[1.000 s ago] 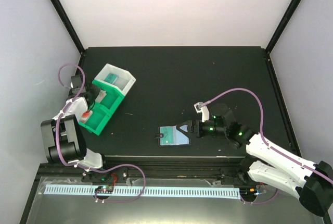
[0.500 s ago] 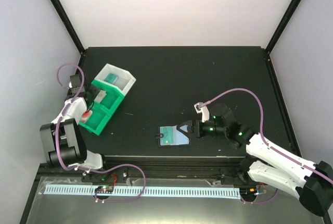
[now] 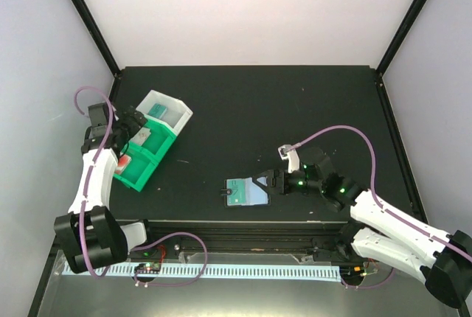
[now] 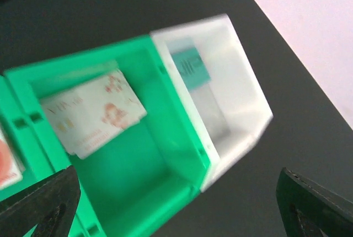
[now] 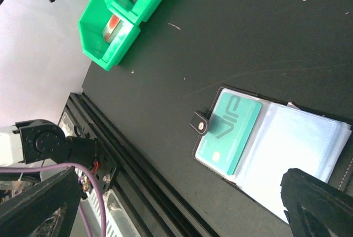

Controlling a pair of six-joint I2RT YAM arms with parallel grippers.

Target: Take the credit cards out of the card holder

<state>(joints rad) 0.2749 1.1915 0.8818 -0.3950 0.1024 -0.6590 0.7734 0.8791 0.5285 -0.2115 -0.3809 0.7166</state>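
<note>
- left gripper [image 4: 176, 195] spread wide, nothing held, green bin [image 4: 138, 160] with pale card [image 4: 94, 113] between its fingers
- right gripper [image 5: 179, 184] spread wide as well, card holder [image 5: 292, 149] and teal card [image 5: 229, 132] between its fingers

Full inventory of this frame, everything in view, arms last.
black table: one
green plastic bins: two, table's left
white plastic bin: one, behind the green pair
black folding card holder: one, clear pockets, open, front centre
teal cards: two, one in holder, one in white bin
white card with red floral print: one, far green bin
pale card with red round mark: one, near green bin
left gripper: open, above bins
right gripper: open, beside holder
</note>
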